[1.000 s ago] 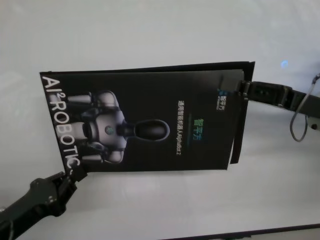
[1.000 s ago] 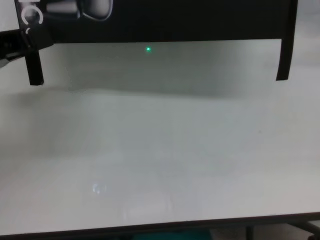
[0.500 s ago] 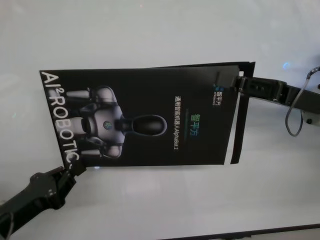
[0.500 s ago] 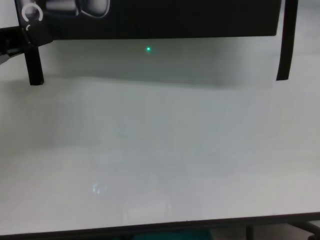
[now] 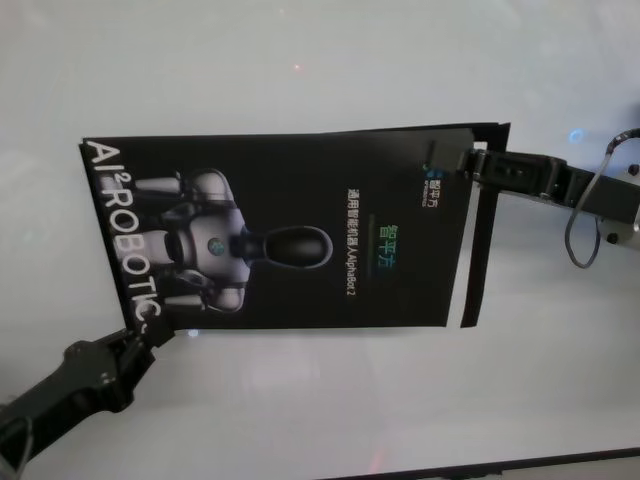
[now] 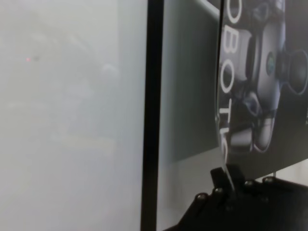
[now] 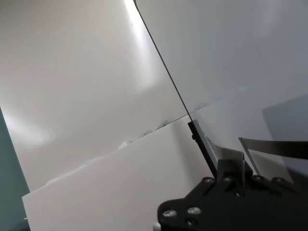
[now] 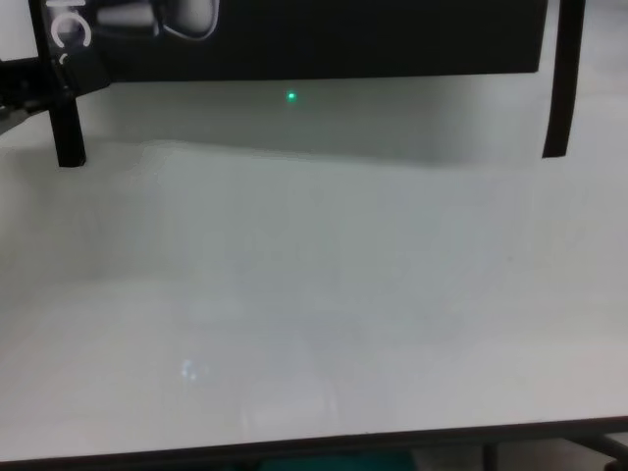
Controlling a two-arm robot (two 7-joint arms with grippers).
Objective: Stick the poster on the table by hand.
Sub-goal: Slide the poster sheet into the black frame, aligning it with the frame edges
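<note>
Since a moment ago, the large black glossy poster (image 5: 290, 230) has been shifted slightly left. It is held over the white tabletop (image 5: 320, 400), probably not yet touching, pinched at corners by the left end effector (image 5: 143, 338) and right end effector (image 5: 468, 162). Next, it should be lowered flat.

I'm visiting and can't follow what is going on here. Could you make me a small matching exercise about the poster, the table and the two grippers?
Things:
1. poster
2. table
3. left gripper
4. right gripper

States:
A. plain white, beneath everything
B. pinching the corner by the big white lettering
C. black, showing a grey-white robot
D. pinching the far corner by the small logo

Pairs: 1-C, 2-A, 3-B, 4-D
</note>
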